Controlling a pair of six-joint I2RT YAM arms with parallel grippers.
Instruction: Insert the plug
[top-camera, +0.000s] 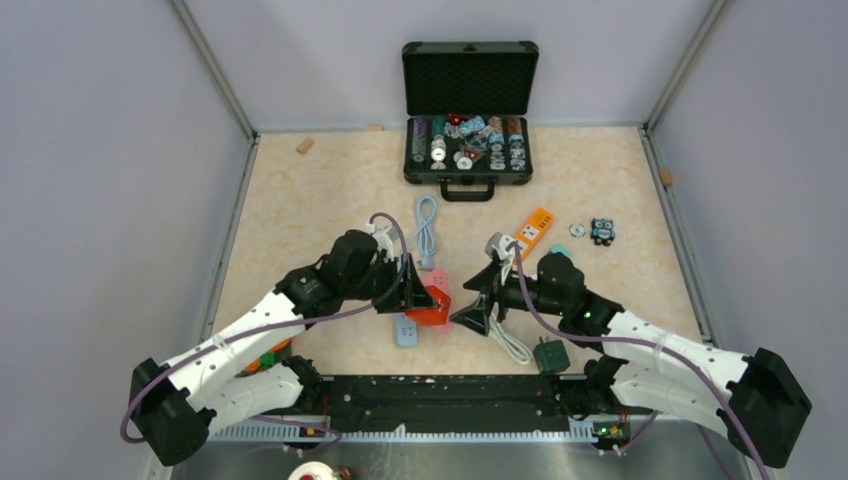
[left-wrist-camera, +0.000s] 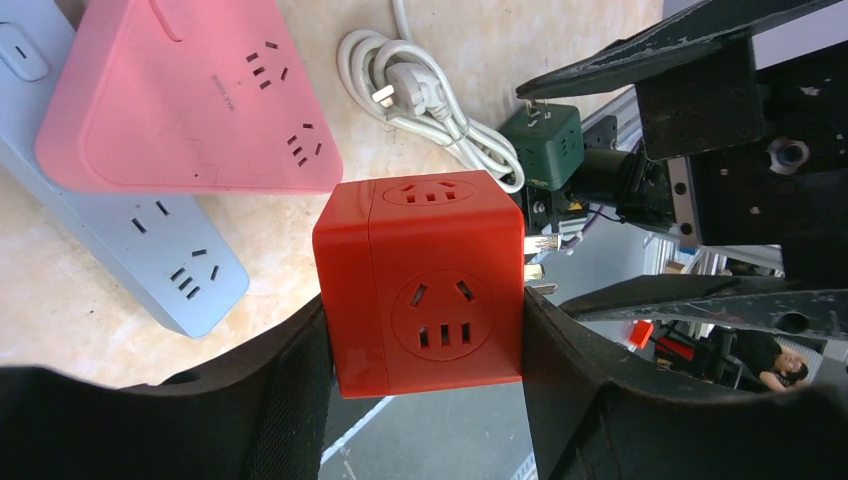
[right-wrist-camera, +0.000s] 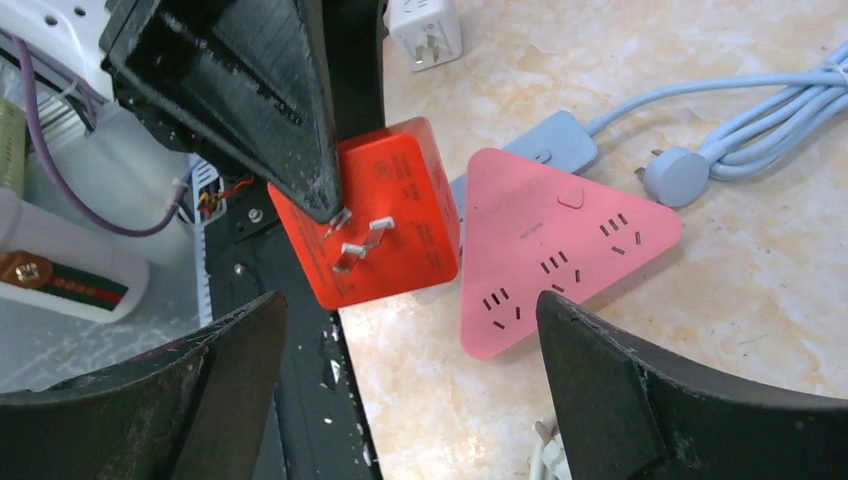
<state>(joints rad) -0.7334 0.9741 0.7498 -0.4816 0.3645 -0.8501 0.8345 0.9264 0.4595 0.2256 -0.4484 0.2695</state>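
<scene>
- Left gripper (top-camera: 424, 299): we find it partly spread, both fingers pressed against opposite sides of the red cube plug (left-wrist-camera: 420, 290).
- Red cube plug: near the pink triangular socket strip (right-wrist-camera: 560, 250), with its prongs facing the right gripper (right-wrist-camera: 408, 310).
- Right gripper: we record its jaws spread wide, holding nothing.

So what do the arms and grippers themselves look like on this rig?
Both match: the left arm and right arm have white link shells with black joint housings and black bases, and a purple cable loops along each. The left gripper and right gripper are black, with broad wedge-shaped fingers; a small green light glows on the right arm.
</scene>
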